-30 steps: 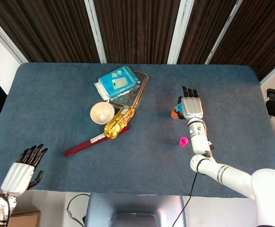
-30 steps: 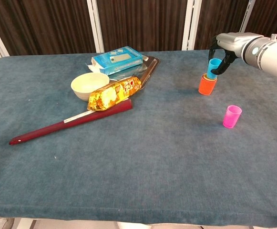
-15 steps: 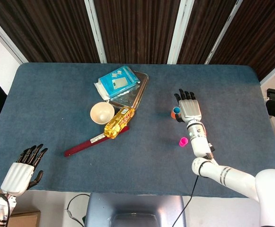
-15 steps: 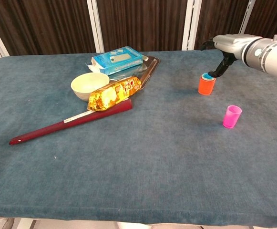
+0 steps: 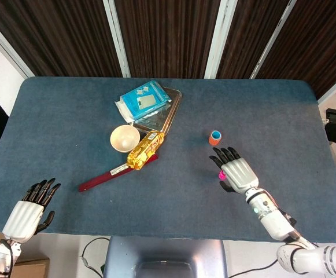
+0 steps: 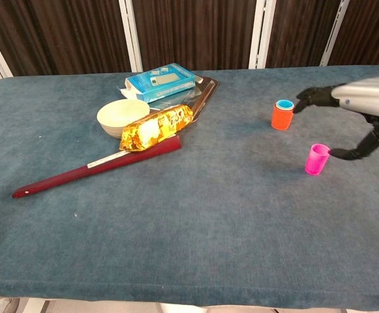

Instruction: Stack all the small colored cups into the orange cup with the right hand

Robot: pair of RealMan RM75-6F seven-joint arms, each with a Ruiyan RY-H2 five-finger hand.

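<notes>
The orange cup stands upright on the table with a blue cup nested inside, its rim showing at the top. A pink cup stands upright nearer the front, mostly hidden by my right hand in the head view. My right hand hovers just right of the pink cup with fingers spread and nothing in it; the thumb tip is close to the cup. My left hand hovers open over the table's front left corner.
On the left half lie a cream bowl, a yellow snack bag, a long dark red stick, and a metal tray with a blue box on it.
My right hand let go of the blue cup, which dropped into the orange cup, then drew back toward the front and now hovers by the pink cup.
</notes>
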